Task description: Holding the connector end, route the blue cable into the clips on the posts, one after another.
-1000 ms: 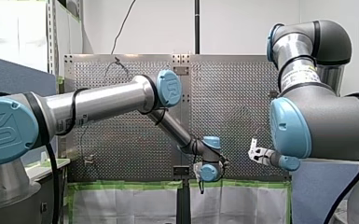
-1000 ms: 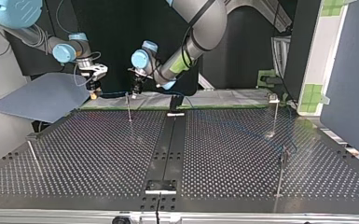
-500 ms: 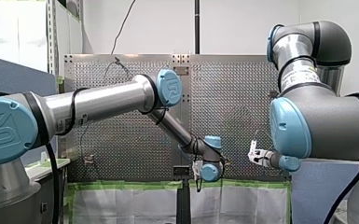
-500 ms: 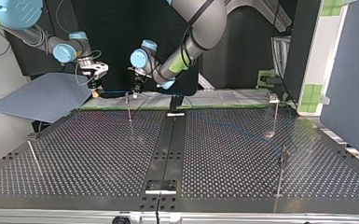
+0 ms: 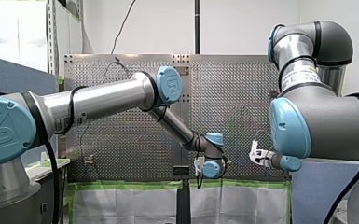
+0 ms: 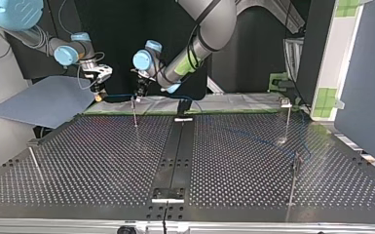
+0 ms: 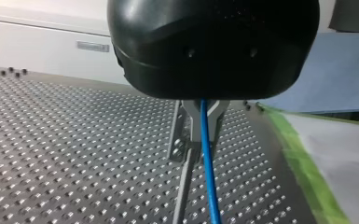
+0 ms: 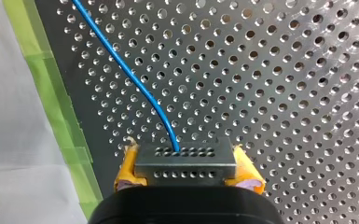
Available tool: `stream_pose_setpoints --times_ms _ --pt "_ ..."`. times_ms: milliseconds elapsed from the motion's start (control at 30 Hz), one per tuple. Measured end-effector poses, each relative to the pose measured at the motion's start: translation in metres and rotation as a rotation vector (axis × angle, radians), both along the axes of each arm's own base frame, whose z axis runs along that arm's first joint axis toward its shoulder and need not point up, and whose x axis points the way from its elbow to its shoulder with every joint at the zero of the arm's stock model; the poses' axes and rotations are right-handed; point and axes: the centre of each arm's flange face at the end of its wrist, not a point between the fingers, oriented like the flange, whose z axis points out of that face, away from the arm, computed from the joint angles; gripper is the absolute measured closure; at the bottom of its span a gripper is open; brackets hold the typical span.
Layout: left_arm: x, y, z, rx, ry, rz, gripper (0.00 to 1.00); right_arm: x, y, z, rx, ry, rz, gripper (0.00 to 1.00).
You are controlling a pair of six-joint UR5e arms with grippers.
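Grips the small grey metal connector block (image 8: 185,163) tight between the yellow pads (image 8: 127,169) of my right gripper (image 6: 98,94), in the top view's upper left, to keep the thin blue cable (image 8: 130,77) pulled straight. Pinches that cable in the metal fingers (image 7: 189,109) of my left gripper (image 7: 203,114), right above the clip (image 7: 181,140) on the thin metal post (image 7: 182,191), likely to push it down in.

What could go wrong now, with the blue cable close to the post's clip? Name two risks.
The blue cable runs nearly straight between both grippers; more pull might slip the connector from my right gripper's yellow pads. My left gripper hangs close above the thin post and might knock it or miss the clip.
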Motion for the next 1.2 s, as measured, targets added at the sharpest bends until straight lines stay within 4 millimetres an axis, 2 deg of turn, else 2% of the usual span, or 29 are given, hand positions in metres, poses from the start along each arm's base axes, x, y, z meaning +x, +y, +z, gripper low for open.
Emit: stream_pose_setpoints --times_ms 400,633,1200 --pt "-0.016 -0.009 -0.001 0.024 0.007 -0.020 1.00 -0.007 0.000 -0.001 0.010 0.013 -0.010 1.00" --pt "-0.008 -0.004 -0.001 0.011 0.009 -0.011 1.00 -0.012 -0.004 0.001 0.005 0.009 -0.010 1.00" --pt "0.011 0.007 0.000 -0.018 0.007 0.003 1.00 -0.006 -0.010 0.005 -0.012 0.009 0.005 1.00"
